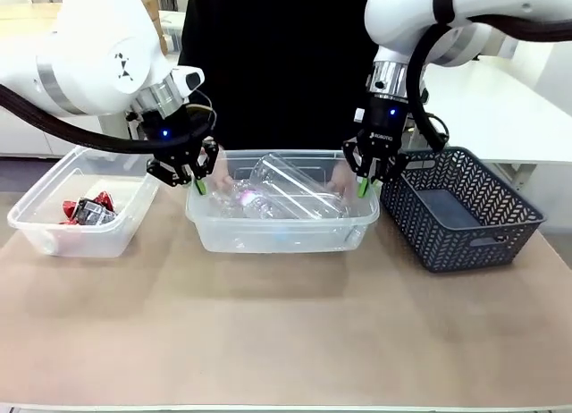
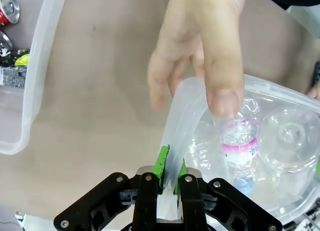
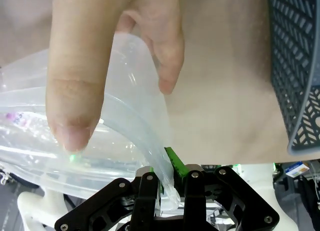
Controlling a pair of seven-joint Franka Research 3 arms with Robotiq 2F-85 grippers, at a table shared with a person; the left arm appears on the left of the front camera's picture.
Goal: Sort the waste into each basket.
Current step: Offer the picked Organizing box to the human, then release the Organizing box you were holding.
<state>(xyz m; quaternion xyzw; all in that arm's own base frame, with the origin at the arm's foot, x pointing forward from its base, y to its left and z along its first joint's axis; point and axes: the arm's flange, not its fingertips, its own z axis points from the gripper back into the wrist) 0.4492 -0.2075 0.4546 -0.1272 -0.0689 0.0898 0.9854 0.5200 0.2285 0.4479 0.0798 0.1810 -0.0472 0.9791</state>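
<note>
Two clear baskets stand on the table. The left basket point(image 1: 36, 223) holds red-and-silver cans point(image 1: 87, 209). In the middle basket point(image 1: 281, 230) lie clear plastic bottles point(image 1: 277, 194). My left gripper point(image 1: 198, 182) is shut on that basket's left rim, and my right gripper point(image 1: 362, 186) is shut on its right rim. In the left wrist view the green pads of the left gripper point(image 2: 170, 163) pinch the rim point(image 2: 186, 103), with a pink-labelled bottle point(image 2: 240, 148) inside. In the right wrist view the right gripper point(image 3: 167, 163) pinches the rim point(image 3: 140, 123). A person's hand point(image 2: 200, 46) grips each end of the basket too point(image 3: 85, 56).
A dark grey slotted basket point(image 1: 465, 207) stands just right of the middle basket, close to my right gripper, and its wall point(image 3: 295, 66) is in the right wrist view. The left basket's rim point(image 2: 35, 76) and cans point(image 2: 10, 8) lie beyond my left gripper. The person stands at the far side.
</note>
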